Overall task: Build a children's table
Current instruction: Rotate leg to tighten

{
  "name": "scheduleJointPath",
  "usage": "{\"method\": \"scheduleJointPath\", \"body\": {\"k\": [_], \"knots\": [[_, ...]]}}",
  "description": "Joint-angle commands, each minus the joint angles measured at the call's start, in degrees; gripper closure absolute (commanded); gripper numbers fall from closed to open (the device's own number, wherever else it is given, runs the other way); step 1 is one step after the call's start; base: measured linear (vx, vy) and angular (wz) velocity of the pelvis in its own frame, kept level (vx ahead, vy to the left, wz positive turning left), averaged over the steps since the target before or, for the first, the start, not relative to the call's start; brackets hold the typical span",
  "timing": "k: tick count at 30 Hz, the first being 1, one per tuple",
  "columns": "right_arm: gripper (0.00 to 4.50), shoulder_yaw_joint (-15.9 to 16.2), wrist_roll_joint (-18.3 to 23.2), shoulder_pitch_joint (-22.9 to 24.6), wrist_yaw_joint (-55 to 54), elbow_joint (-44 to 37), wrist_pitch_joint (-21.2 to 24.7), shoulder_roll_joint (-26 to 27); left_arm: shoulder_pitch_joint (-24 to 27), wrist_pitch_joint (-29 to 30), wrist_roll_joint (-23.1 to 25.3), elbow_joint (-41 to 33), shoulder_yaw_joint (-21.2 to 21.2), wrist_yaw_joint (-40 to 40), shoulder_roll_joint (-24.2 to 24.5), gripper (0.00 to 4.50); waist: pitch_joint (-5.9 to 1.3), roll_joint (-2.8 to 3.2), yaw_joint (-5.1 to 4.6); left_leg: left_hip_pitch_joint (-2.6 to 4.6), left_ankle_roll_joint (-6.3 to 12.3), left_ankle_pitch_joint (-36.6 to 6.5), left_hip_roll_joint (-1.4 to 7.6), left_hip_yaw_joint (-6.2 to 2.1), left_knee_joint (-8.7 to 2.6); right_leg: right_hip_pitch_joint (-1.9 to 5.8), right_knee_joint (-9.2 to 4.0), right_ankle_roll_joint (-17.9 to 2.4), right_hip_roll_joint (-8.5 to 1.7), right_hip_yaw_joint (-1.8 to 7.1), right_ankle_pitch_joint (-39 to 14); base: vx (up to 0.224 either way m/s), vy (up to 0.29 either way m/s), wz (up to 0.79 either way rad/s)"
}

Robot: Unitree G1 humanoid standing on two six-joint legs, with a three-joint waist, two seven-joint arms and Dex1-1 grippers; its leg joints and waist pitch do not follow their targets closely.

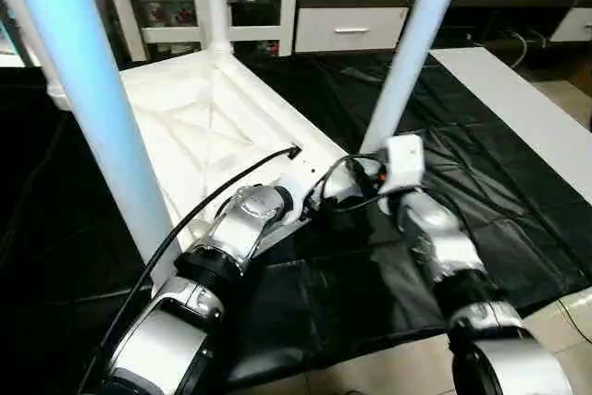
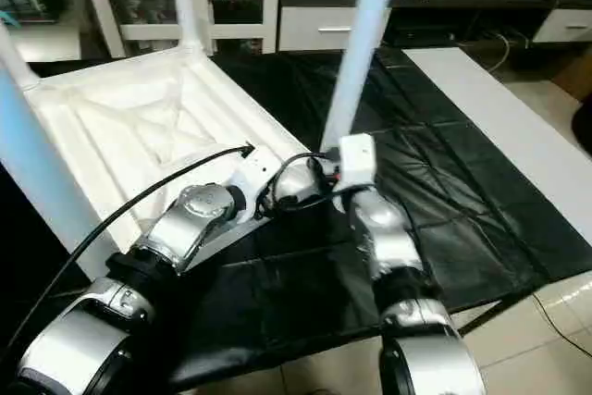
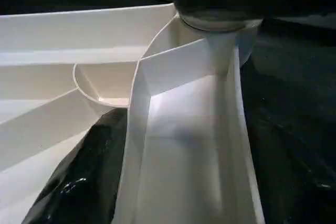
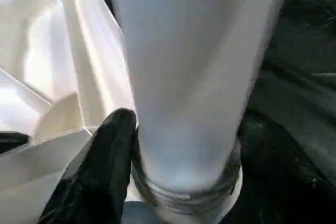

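Holding the one upturned tabletop (image 1: 185, 127), upper left on the black sheet (image 1: 481, 191), steady seemed wise while the right leg (image 1: 407, 53), one of three counted standing, was turned squarely into its socket, the right pincer (image 1: 363, 173) pinching its base; the left pincer's (image 1: 294, 159) state could not be told.

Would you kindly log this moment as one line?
stage: leg fitting | right gripper: around leg at corner socket | tabletop: upside down | left gripper: at tabletop edge
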Motion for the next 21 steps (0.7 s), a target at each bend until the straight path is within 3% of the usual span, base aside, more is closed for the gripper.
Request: {"method": "scheduleJointPath", "body": {"k": [1,2,5,7,9,10,11,12,15,16,17,21], "knots": [[1.2,5.4,2.81,1.01,10.43,-5.57,0.73,3.79,-1.41,-0.42,2.35,1.56,-1.17,2.7,-0.18,1.37,-3.21,-0.02,0.11,0.96,5.01,-10.45,2.89,-1.0,-4.68,2.59,-3.22,-13.56,-1.84,1.38,-8.46,0.0,0.0,0.0],[1.14,5.01,3.84,2.06,11.8,-8.79,2.06,2.58,-0.84,-1.18,2.44,1.08,-1.51,1.09,0.64,1.37,-3.19,-0.08,-0.26,0.47,4.8,-10.7,2.91,-1.31,-4.91,2.96,-3.09,-12.86,-1.91,1.3,-9.1,0.0,0.0,0.0],[0.78,4.46,5.47,4.45,14.41,-15.03,4.55,-1.06,0.66,-3.25,2.41,-0.25,-2.22,-2.81,2.86,1.37,-3.22,0.23,-0.6,0.73,4.18,-11.59,2.89,-1.39,-4.87,2.83,-3.45,-12.81,-1.88,1.27,-10.07,0.0,0.0,0.0],[0.7,4.83,5.27,6.14,16.46,-18.38,5.48,-4.5,1.68,-3.27,2.16,-0.91,-2.14,-4.6,4.45,1.37,-3.26,0.28,-0.68,0.82,4.49,-10.18,3.04,-1.27,-4.71,2.7,-3.06,-13.57,-1.77,1.27,-7.12,0.0,0.0,0.0],[0.63,5.09,5.26,7.4,18.52,-20.5,6.3,-7.12,2.24,-4.71,2.05,-1.06,-2.25,-6.13,5.69,1.37,-3.4,0.34,-0.64,0.86,5.33,-8.08,2.99,-1.09,-4.39,2.68,-2.72,-15.04,-1.82,1.26,-3.92,0.0,0.0,0.0],[0.33,5.8,5.42,9.02,21.92,-23.09,7.47,-10.2,2.85,-4.88,1.76,-1.33,-2.23,-7.75,6.97,1.37,-3.28,0.48,-0.27,0.96,5.84,-7.91,3.09,-1.07,-4.37,2.82,-2.78,-15.16,-1.79,1.23,-3.37,0.0,0.0,0.0],[0.33,6.94,6.61,11.91,28.25,-27.77,10.03,-14.93,3.77,-6.88,1.52,-1.68,-2.7,-10.79,9.06,1.37,-3.24,0.49,-0.16,0.91,6.13,-7.7,3.07,-1.1,-4.35,2.94,-2.72,-15.08,-1.76,1.25,-3.17,0.0,0.0,0.0],[0.27,7.04,6.77,12.31,29.1,-28.45,10.42,-15.48,3.87,-7.13,1.51,-1.7,-2.77,-11.13,9.31,1.37,-3.24,0.45,0.23,1.02,6.68,-7.37,3.24,-1.09,-4.33,3.01,-2.6,-15.15,-1.88,1.32,-2.29,0.0,0.0,0.0],[0.06,7.17,7.9,15.3,34.53,-32.68,11.77,-19.86,5.12,-9.09,0.54,-2.75,-3.08,-15.36,11.31,1.37,-3.02,0.42,0.19,0.9,5.67,-10.42,3.18,-1.05,-4.64,2.82,-2.97,-15.17,-1.9,1.33,-5.57,0.0,0.0,0.0],[0.06,7.73,9.21,18.73,40.39,-37.07,12.98,-25.17,7.32,-12.35,-1.25,-5.29,-3.64,-22.17,13.88,1.37,-2.94,0.39,0.46,1.0,5.31,-11.85,3.35,-1.14,-4.72,2.91,-3.23,-14.77,-2.07,1.39,-7.38,0.0,0.0,0.0],[0.06,7.76,9.28,18.93,40.72,-37.31,13.05,-25.48,7.46,-12.56,-1.36,-5.46,-3.68,-22.58,14.04,1.37,-2.94,0.36,0.76,1.02,5.29,-12.0,3.46,-1.27,-4.76,3.07,-3.26,-14.52,-2.14,1.37,-7.92,0.0,0.0,0.0],[0.06,8.17,11.14,21.48,45.78,-40.07,14.07,-30.14,11.07,-14.2,-4.68,-11.08,-5.27,-33.92,18.11,1.37,-2.77,0.57,0.55,1.12,4.44,-13.07,3.53,-1.14,-5.04,2.56,-3.21,-14.67,-2.03,1.42,-9.37,0.0,0.0,0.0]]}}
